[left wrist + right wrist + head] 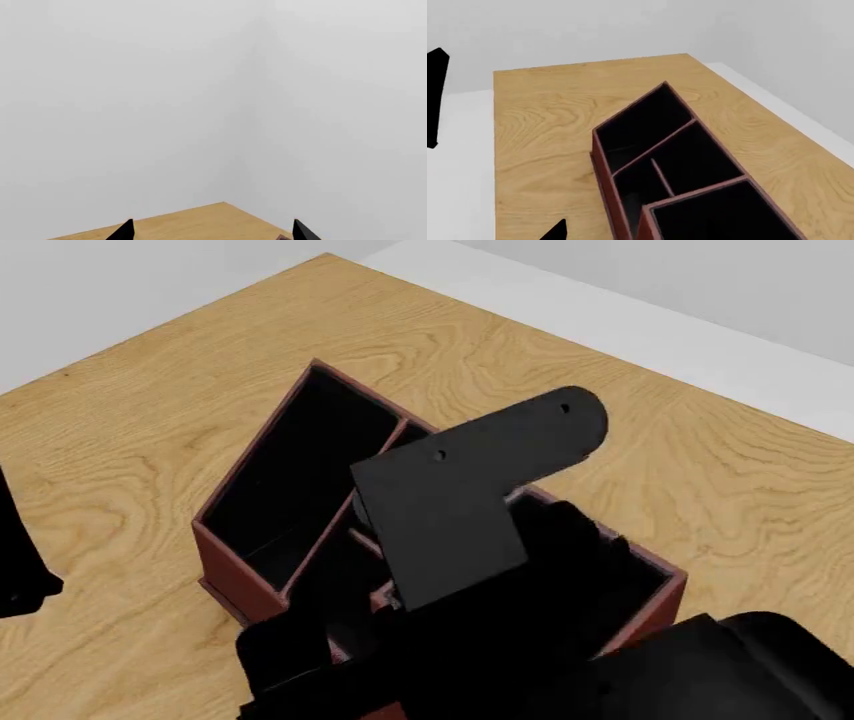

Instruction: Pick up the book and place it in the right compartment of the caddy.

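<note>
The reddish-brown caddy point(238, 572) stands on the wooden table, black inside. My right arm point(467, 510) hangs over it and hides most of its tall right compartment point(657, 592). In the right wrist view the caddy point(602, 172) lies just below, with the right compartment point(720, 217) nearest. One fingertip point(554, 231) of my right gripper point(640, 236) shows out beside the caddy wall; the other is lost against the black interior. No book shows in any view. My left gripper point(213, 231) is open and empty, pointing over a table corner at the wall.
The wooden table point(160, 390) ends at a far corner, with pale floor and walls beyond. My left arm point(16, 570) stands at the table's left side and also shows in the right wrist view point(435, 95). The long narrow compartment point(300, 470) looks black inside.
</note>
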Tool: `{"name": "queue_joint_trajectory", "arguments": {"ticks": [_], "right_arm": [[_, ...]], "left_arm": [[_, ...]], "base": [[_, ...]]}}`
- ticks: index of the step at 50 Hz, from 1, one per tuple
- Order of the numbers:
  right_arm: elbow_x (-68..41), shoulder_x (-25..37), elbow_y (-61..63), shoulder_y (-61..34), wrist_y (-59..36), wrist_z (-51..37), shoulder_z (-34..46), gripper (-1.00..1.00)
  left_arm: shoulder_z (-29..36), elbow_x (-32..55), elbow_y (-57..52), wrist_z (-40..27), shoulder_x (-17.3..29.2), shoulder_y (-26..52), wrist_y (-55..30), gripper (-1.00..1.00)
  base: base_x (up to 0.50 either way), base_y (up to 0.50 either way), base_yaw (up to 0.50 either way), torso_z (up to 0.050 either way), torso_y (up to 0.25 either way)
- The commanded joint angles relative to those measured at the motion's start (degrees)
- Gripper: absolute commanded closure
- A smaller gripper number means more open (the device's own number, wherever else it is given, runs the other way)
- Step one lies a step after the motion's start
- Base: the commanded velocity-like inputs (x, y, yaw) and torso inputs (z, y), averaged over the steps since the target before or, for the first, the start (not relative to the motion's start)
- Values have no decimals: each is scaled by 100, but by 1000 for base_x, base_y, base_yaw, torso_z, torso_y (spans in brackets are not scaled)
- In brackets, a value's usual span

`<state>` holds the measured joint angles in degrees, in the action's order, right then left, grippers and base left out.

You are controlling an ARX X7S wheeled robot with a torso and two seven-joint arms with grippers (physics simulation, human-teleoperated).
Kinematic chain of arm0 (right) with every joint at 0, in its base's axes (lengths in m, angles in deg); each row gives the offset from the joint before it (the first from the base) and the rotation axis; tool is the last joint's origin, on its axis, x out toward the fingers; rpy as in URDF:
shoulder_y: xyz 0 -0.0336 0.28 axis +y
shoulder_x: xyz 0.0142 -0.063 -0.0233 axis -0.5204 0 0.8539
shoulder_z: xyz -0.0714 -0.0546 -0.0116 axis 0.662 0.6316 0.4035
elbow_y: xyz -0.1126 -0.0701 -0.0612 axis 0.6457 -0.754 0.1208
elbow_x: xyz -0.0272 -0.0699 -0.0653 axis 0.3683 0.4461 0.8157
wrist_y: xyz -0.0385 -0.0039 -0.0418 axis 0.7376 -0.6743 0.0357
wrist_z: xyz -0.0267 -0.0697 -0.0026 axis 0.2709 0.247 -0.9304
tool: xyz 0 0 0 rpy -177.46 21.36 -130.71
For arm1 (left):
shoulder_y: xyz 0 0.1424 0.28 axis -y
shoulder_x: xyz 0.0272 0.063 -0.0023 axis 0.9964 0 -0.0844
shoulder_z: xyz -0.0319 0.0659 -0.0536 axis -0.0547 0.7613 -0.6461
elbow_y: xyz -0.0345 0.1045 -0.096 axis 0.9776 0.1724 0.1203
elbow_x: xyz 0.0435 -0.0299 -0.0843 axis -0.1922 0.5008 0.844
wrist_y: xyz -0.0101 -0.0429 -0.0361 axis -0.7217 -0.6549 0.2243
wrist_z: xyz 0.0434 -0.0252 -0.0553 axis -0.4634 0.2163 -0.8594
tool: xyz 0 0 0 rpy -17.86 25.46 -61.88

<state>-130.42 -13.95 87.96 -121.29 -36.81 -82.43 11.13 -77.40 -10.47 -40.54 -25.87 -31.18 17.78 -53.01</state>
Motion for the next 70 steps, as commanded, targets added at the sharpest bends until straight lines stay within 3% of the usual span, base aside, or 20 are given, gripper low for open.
{"name": "queue_joint_trajectory", "arguments": {"ticks": [1, 20, 53, 70], "right_arm": [[-353, 98, -627, -17, 38, 251, 385, -100], [829, 57, -784, 1282, -58, 1583, -109, -100], [1960, 131, -591, 2726, 228, 2703, -385, -100], [2696, 65, -747, 3090, 211, 3227, -113, -100]], "left_arm": [[-48, 81, -25, -29, 34, 8, -21, -100], [23, 117, 19, -18, 46, 11, 2, -100], [39, 186, 33, -62, 88, 4, 50, -100], [29, 267, -20, -100, 128, -4, 18, -100]], "base": [[0, 0, 0, 0, 0], [0, 0, 0, 0, 0], [0, 0, 0, 0, 0], [0, 0, 0, 0, 0]]}}
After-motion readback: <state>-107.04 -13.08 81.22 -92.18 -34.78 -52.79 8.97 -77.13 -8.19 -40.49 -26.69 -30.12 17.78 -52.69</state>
